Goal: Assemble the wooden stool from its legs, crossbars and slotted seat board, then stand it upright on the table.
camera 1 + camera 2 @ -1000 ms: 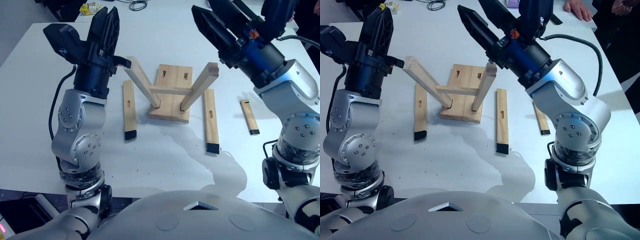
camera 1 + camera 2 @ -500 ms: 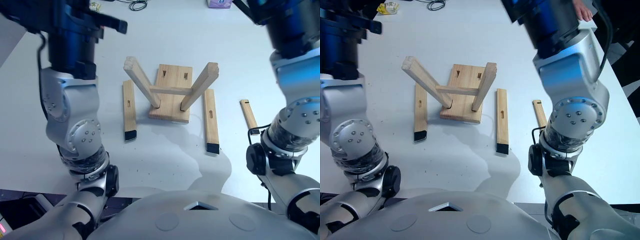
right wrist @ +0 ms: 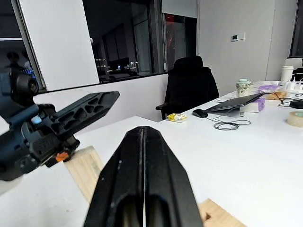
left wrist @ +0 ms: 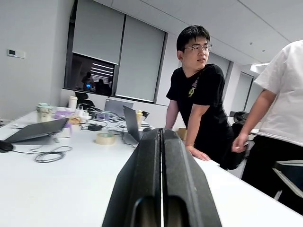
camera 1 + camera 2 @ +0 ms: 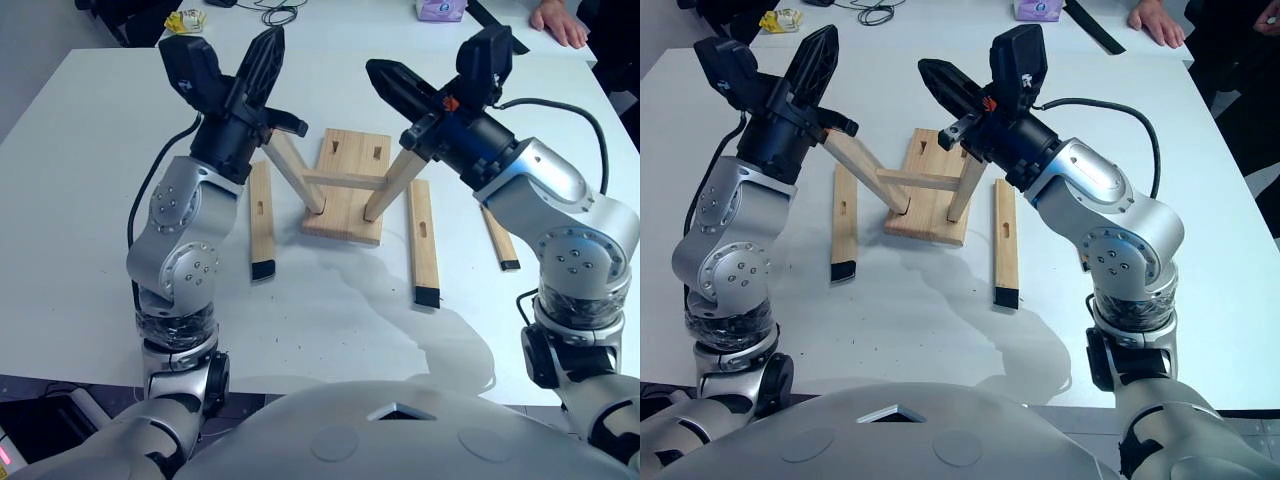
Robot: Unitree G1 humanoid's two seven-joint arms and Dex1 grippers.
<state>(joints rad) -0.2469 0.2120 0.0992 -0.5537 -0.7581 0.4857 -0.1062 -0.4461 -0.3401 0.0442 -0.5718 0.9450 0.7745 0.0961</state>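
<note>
Nearest the robot, on the white table (image 5: 80,200), lie two loose legs (image 5: 260,215) (image 5: 421,235). They are flat, one on each side of the seat board (image 5: 345,215), each with its black-capped end pointing away from the board towards the robot. The one on the board's left lies just beside its edge, as does the one on its right. A shorter crossbar piece (image 5: 497,235), also black-tipped, lies flat farther to the right of the seat board, apart from it.

The seat board itself lies flat in the middle of the table, slotted face up. Two more legs stand in its near slots and lean outward, the left leg (image 5: 297,175) tilting left of the board and the right leg (image 5: 390,188) tilting right. A crossbar (image 5: 342,180) joins them above the board.

Over the left leg's upper end, up and left of the seat board, hangs the left gripper (image 5: 272,40), its fingers pressed together and pointing up (no wood between them). Over the right leg's top, up and right of the board, is the right gripper (image 5: 380,75), its fingers likewise pressed together on nothing.

Beyond the seat board, at the table's far edge, sit a yellow object (image 5: 185,20), some cables (image 5: 275,10) and a purple box (image 5: 440,10).
</note>
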